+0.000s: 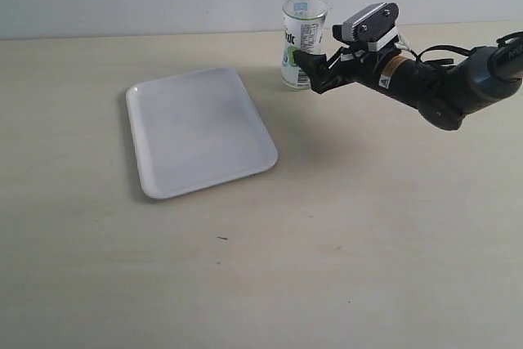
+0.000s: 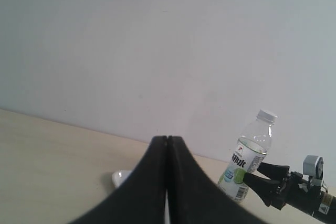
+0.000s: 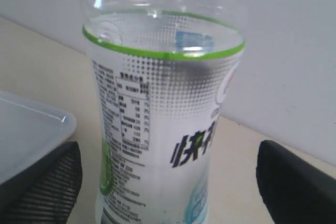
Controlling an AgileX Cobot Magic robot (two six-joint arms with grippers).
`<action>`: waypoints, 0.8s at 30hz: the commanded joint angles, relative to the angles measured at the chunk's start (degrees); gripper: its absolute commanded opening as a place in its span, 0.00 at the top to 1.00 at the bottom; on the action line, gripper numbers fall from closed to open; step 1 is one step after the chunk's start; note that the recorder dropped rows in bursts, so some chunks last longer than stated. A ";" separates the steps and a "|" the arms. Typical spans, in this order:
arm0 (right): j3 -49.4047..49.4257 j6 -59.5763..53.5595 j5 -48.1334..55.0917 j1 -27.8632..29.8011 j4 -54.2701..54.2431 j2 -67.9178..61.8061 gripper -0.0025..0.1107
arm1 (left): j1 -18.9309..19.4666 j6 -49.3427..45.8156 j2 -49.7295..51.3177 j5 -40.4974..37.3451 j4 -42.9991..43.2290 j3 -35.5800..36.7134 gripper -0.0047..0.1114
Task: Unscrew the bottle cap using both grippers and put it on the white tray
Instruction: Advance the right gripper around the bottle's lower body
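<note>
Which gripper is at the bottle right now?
The right gripper, open and straddling the bottle at its label; the left gripper is shut, well away from it.

One bottle (image 1: 303, 38), one bottle cap (image 2: 267, 114), one white tray (image 1: 196, 132), two claws: left claw (image 2: 167, 139), right claw (image 1: 312, 72).

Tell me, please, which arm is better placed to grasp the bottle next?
Right. Its open gripper straddles the bottle, one finger on each side, not touching. The left gripper is shut and sits much farther from it.
</note>
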State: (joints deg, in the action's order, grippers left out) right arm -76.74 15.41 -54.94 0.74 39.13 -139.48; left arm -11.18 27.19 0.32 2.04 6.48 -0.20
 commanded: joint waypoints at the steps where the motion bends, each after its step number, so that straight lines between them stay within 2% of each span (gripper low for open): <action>1: -1.95 0.76 -1.13 -0.77 0.92 -1.33 0.23 | -0.39 0.17 -0.32 0.72 0.20 0.20 0.96; 9: -4.33 -0.18 -0.78 -3.41 -2.05 -1.57 0.23 | -0.39 0.17 -0.32 0.83 0.20 0.20 0.96; 15: -4.33 -2.40 0.58 -3.41 -6.65 -2.20 0.23 | -0.39 0.05 -0.32 0.82 0.20 0.20 0.96; 24: -4.33 -4.40 0.18 -3.41 -7.41 -3.85 0.23 | -0.39 0.05 -0.32 0.82 0.20 0.20 0.96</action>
State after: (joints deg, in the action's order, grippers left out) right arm -80.74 12.25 -54.40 -2.56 32.64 -143.20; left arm -11.18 27.19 0.32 2.15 6.48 -0.20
